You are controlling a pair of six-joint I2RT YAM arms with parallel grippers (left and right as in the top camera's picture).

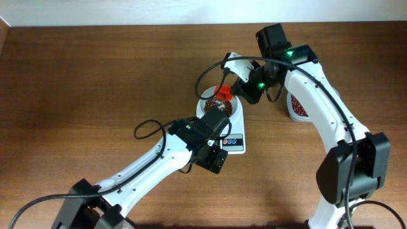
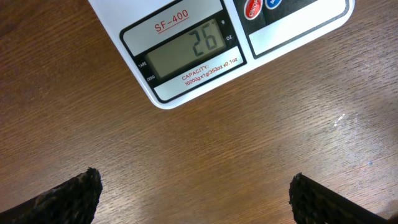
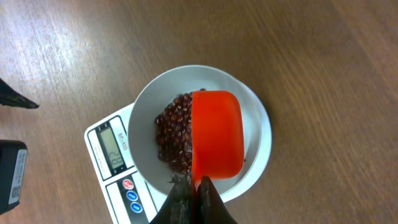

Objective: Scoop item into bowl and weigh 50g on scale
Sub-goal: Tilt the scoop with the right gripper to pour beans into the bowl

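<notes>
The white bowl [image 3: 255, 118] stands on the white scale [image 3: 115, 190] with a heap of dark reddish-brown beans [image 3: 174, 130] inside. My right gripper [image 3: 196, 186] is shut on the handle of a red scoop [image 3: 216, 134]. The scoop hangs over the bowl, its smooth side facing the camera. From overhead, the right gripper [image 1: 234, 87], scoop [image 1: 222, 95] and bowl [image 1: 205, 95] sit at the scale's [image 1: 236, 127] far end. My left gripper [image 2: 196, 196] hangs wide open and empty over bare wood just in front of the scale's display [image 2: 186, 53], which reads 26.
A white container [image 1: 297, 107] holding more beans stands right of the scale, partly behind the right arm. The left arm [image 1: 152, 159] reaches in from the lower left and covers part of the scale. Brown wooden tabletop [image 1: 95, 76] lies all around.
</notes>
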